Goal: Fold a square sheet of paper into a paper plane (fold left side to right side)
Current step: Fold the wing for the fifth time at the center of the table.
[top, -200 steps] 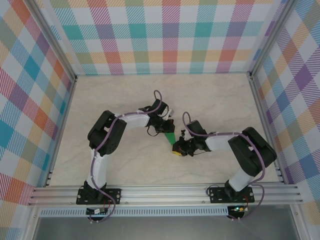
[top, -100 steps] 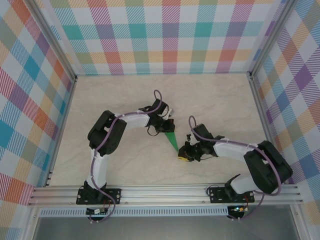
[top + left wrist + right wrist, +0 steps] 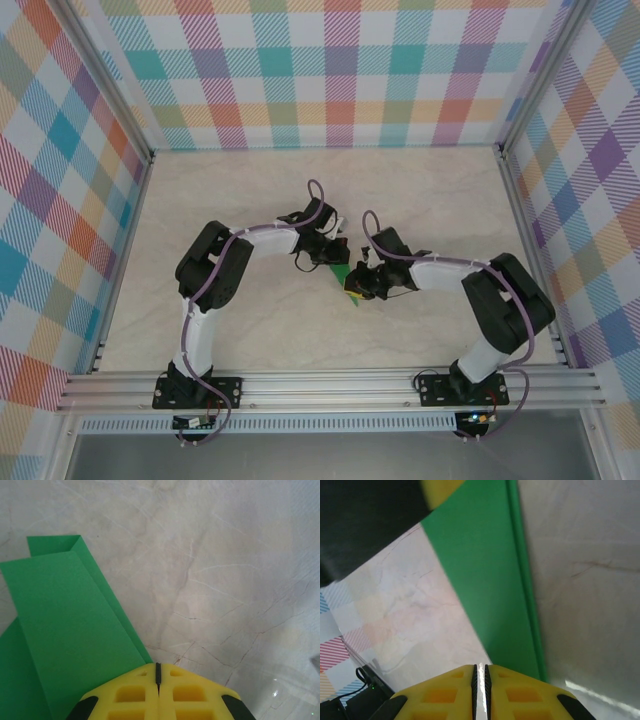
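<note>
Two claws are bearing on the paper plane [image 3: 346, 281] at the centre of the worktop [image 3: 240, 195]: left claw [image 3: 330, 262] at its 11 o'clock end, right claw [image 3: 353, 291] at 5 o'clock. We are risking skidding it or springing its folds.

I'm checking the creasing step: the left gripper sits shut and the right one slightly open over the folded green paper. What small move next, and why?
Probably slide the right gripper along the long folded edge of the paper plane to sharpen it, while the shut left gripper presses near the wide end.
</note>
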